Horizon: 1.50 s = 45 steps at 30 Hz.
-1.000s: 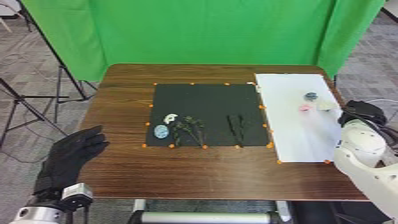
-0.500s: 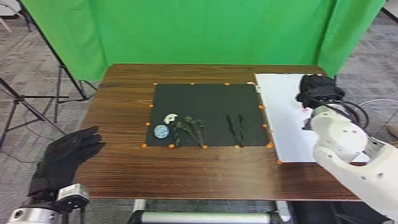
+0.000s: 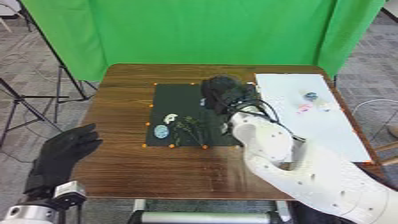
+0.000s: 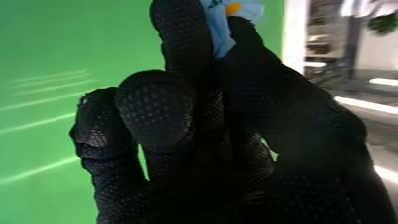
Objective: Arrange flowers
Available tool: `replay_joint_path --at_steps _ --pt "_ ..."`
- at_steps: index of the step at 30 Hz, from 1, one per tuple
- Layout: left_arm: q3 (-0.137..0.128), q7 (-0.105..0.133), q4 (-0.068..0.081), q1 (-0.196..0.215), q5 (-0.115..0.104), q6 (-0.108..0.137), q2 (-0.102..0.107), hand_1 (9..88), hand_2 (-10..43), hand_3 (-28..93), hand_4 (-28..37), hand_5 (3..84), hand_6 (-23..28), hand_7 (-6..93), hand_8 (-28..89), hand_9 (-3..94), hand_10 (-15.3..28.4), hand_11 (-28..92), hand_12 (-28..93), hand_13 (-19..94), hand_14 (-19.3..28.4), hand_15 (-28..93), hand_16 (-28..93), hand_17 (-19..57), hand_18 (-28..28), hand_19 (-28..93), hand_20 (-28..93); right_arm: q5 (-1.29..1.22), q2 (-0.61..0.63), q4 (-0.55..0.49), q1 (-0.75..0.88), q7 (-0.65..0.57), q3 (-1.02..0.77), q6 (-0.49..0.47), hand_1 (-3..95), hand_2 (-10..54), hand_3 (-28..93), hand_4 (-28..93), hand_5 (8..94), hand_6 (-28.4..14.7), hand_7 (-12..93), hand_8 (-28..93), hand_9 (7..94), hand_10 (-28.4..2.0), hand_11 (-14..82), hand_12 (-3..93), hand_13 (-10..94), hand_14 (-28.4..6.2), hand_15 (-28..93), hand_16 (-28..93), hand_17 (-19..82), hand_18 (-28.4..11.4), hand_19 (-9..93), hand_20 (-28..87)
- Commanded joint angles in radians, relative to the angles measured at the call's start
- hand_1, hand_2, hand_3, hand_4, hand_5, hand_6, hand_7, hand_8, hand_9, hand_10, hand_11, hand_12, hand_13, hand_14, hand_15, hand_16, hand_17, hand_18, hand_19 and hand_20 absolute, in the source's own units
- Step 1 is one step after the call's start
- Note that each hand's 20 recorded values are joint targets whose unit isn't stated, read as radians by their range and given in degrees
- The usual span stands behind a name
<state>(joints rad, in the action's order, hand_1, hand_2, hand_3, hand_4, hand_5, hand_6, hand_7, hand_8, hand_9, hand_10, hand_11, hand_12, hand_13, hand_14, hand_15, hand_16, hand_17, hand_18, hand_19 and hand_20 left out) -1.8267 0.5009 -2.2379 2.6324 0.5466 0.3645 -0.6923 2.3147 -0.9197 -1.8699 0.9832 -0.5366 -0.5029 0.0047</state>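
Note:
Over the upper right of the black mat [image 3: 178,95] is my right hand [image 3: 222,91] in the head view, with a bit of light blue [image 3: 202,102] beside it. In the right wrist view the thumb and a finger of my right hand [image 4: 200,130] pinch a light blue flower [image 4: 222,25] with a yellow spot. Toward the mat's lower left lie a white piece [image 3: 171,118], a blue oval [image 3: 161,131] and green stems [image 3: 189,126]. My left hand [image 3: 64,152] stays left of the table, fingers relaxed.
A white sheet [image 3: 306,132] on the right side of the table bears a blue-grey flower [image 3: 310,95], a pink flower [image 3: 305,107] and a whitish flower [image 3: 324,106]. Orange dots mark the mat's border. My right forearm crosses between mat and sheet.
My right hand has swung left from the table's right edge, across the white sheet, to above the black mat. The dark stems on the mat's right are now covered by the arm.

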Motion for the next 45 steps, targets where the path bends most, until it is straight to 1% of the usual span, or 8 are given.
replay_joint_path --at_steps 1,7,13,25,32,38,44,45 --pt "-0.013 -0.015 0.0 0.004 0.0 -0.003 0.001 27.3 3.2 82 -20.0 42.5 11.9 19.8 -11 36.7 21.1 39 10 25 26.9 65 -14 -9.1 22.8 60 16 0.079 -0.177 0.108 0.001 0.012 0.052 -0.057 53.8 -2.0 72 -28 76.6 0.7 26 2 85.4 -8.4 22.4 26.6 77 -4.2 71 21 43 -19.6 93 29" --pt "-0.003 -0.017 0.007 -0.016 0.0 -0.006 0.001 27.4 3.2 82 -20.0 42.6 11.9 19.8 -11 36.7 21.1 39 10 25 26.8 65 -14 -9.1 22.8 60 16 0.102 -0.239 0.178 0.007 -0.013 0.04 -0.079 53.5 -1.9 72 -28 76.4 0.8 27 2 85.3 -8.5 22.4 26.5 77 -4.2 71 21 43 -19.6 93 29" --pt "0.004 -0.051 0.013 -0.049 0.022 -0.029 -0.015 27.3 3.2 82 -20.0 42.6 11.9 19.8 -11 36.7 21.1 39 10 25 27.0 65 -14 -9.1 22.7 60 16 0.131 -0.276 0.219 0.031 -0.032 0.038 -0.087 53.4 -1.9 73 -28 76.2 0.8 27 2 85.3 -8.5 22.4 26.4 77 -4.3 71 21 43 -19.6 93 28" --pt "0.012 -0.101 0.024 -0.1 0.051 -0.062 -0.038 27.3 3.2 82 -19.9 42.6 12.0 19.7 -11 36.7 21.1 39 10 25 26.9 65 -14 -9.0 22.8 60 16 0.19 -0.317 0.293 0.045 -0.057 0.021 -0.087 52.3 -2.0 74 -28 75.8 0.7 27 1 84.7 -8.3 21.8 26.2 77 -4.6 71 21 43 -19.7 93 28" --pt "0.02 -0.116 0.029 -0.121 0.058 -0.069 -0.041 27.3 3.2 82 -19.9 42.6 12.0 19.7 -11 36.8 21.1 39 10 25 26.8 65 -14 -9.1 22.8 60 16 0.207 -0.324 0.315 0.025 -0.094 0.043 -0.063 51.9 -2.2 75 -28 75.3 0.4 27 0 84.1 -8.3 21.2 26.6 76 -5.0 70 21 42 -19.9 93 27" --pt "0.019 -0.118 0.029 -0.12 0.058 -0.071 -0.043 27.4 3.1 82 -19.9 42.6 11.9 19.8 -11 36.7 21.1 39 10 25 26.8 65 -14 -9.1 22.8 60 16 0.178 -0.337 0.303 0.041 -0.105 0.025 -0.102 49.8 -5.3 76 -28 73.7 -0.7 27 0 82.5 -8.6 19.8 27.9 75 -5.9 71 21 41 -20.3 93 26" --pt "0.023 -0.12 0.031 -0.126 0.059 -0.072 -0.045 27.3 3.1 82 -19.8 42.6 12.0 19.8 -11 36.8 21.0 39 10 25 26.8 65 -14 -9.1 22.8 60 16 0.179 -0.344 0.289 0.057 -0.096 0.015 -0.11 43.0 -9.1 80 -28 69.9 -2.0 25 -1 77.3 -11.4 26.1 23.9 72 -7.1 73 20 39 -20.8 93 25" --pt "0.021 -0.129 0.031 -0.128 0.065 -0.077 -0.049 27.3 3.1 82 -19.8 42.6 12.0 19.8 -11 36.8 21.1 39 10 25 26.8 65 -14 -9.1 22.8 60 16 0.165 -0.342 0.283 0.057 -0.103 0.017 -0.115 42.5 -9.2 80 -28 69.5 -2.2 25 -1 76.8 -11.7 26.9 23.4 72 -7.2 73 20 39 -20.9 93 25"
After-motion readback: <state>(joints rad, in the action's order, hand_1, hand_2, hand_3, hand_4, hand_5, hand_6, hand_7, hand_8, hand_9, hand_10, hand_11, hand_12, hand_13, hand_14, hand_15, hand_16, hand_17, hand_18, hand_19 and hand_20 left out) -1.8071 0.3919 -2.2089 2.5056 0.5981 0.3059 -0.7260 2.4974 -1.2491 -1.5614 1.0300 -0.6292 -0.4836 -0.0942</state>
